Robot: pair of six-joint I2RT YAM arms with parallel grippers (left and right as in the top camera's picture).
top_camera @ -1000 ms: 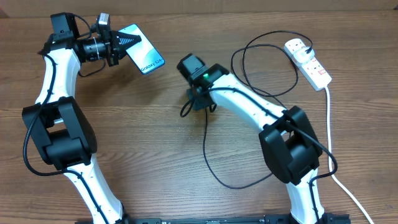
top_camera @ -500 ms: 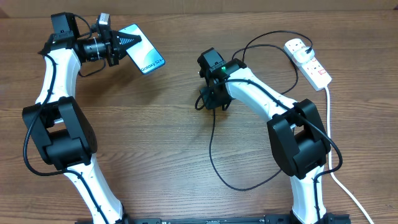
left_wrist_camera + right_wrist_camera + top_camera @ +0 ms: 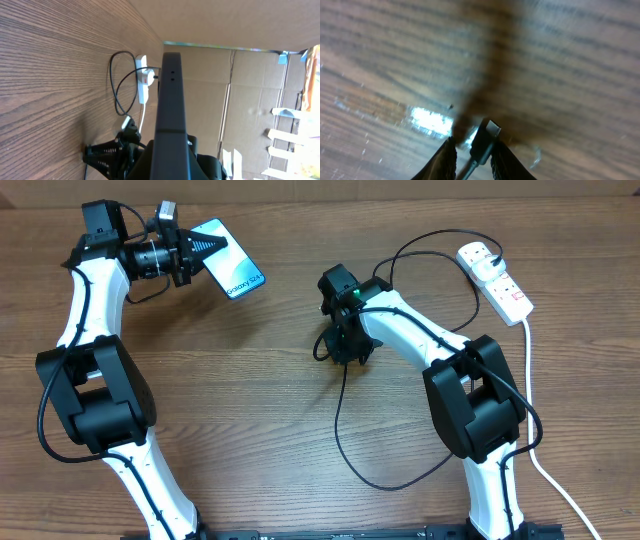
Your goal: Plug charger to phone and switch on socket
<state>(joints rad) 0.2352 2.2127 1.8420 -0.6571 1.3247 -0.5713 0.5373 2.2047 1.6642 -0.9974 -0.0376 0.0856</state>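
My left gripper (image 3: 216,247) holds the phone (image 3: 233,264) above the table at the far left, shut on its top end, with the light blue screen facing up. In the left wrist view the phone (image 3: 170,95) shows edge-on, rising from my fingers (image 3: 167,155). My right gripper (image 3: 343,346) points down at mid-table over the charger's black cable (image 3: 338,415). The connector tip (image 3: 485,136) stands between my right gripper's (image 3: 475,144) jaws, resting against the right finger with a gap to the left finger. The socket (image 3: 497,278) lies at the far right with the white plug (image 3: 474,254) in it.
The black cable loops widely between my right arm and the socket, and down toward the front edge. A thick white cord (image 3: 530,395) runs from the socket to the front right corner. Cardboard boxes (image 3: 250,100) stand beyond the table.
My right gripper moved right and slightly toward the front with the cable end, then settled low over the table, and its jaws have parted slightly. The left arm and phone have not moved.
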